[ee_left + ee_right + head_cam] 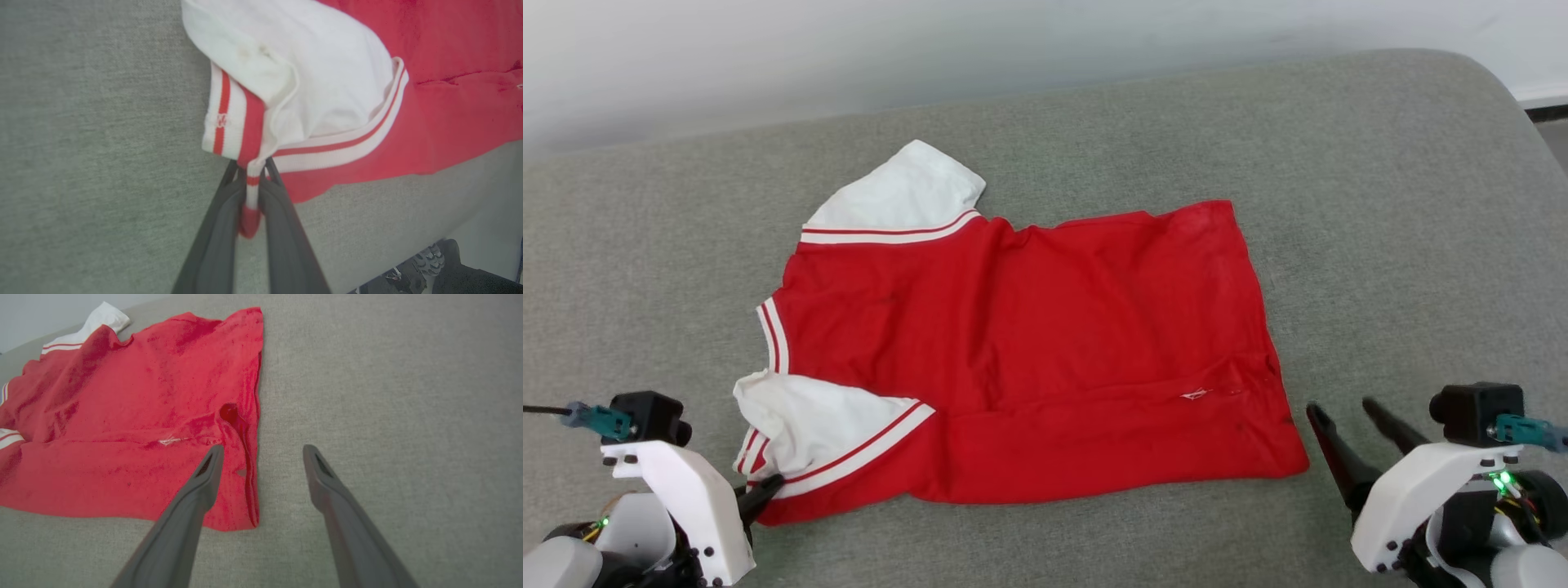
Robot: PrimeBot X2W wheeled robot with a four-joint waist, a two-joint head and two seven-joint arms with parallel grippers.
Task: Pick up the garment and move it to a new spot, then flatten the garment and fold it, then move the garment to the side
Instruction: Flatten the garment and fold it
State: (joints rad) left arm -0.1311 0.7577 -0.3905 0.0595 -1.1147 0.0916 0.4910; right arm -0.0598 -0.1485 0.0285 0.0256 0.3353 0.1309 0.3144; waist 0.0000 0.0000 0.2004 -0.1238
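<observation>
**Item under task.** The bright red jersey shirt with white, red-striped short sleeves (1029, 351) lay spread across the middle of the broad grey fabric-covered cushion (1380, 204). Its collar end lay toward the cushion's left and its hem toward the cushion's right. No lettering was visible on the upper face. A long crease ran along the side nearest the cushion's front edge. The white sleeve (318, 81) on that side was bunched and partly doubled over.

**Grippers.** At the cushion's front left, the left gripper (251, 171) was pressed together on the striped cuff of that sleeve. At the cushion's front right, the right gripper (264, 448) stood spread and empty, one finger over the hem corner and the other over bare cushion.

**Assessment.** The step in hand appeared to be taking hold, either for lifting or for pulling flat; which one could not be settled. The next move would call for the right gripper to close on the hem corner, so both ends rise together.

**Surroundings.** A pale wall (931, 57) stood behind the cushion's far edge. Nothing on the cushion obstructed the work. The thin cuff grip may slip.
</observation>
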